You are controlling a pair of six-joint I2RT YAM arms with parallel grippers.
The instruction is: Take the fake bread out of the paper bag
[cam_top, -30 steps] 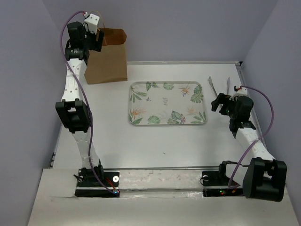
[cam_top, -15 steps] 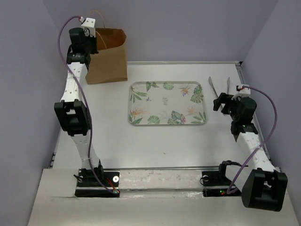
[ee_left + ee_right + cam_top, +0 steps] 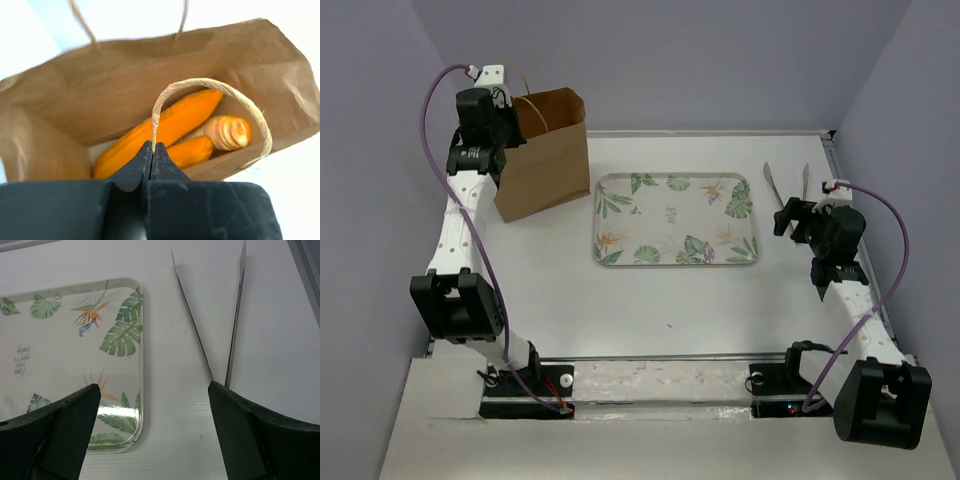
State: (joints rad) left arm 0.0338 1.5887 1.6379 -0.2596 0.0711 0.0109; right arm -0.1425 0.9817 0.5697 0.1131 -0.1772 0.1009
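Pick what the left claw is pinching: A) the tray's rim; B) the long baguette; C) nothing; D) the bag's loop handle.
D: the left claw is shut on the loop handle of the paper bag, the fake bread lying loose inside.

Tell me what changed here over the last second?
The left gripper shut on the loop handle of the paper bag and pulled back toward the robot, dragging the bag nearer and tipping it. The right arm shifted slightly, with the right gripper open by the tongs. The fake bread stays inside the bag. The tray and tongs have not moved.
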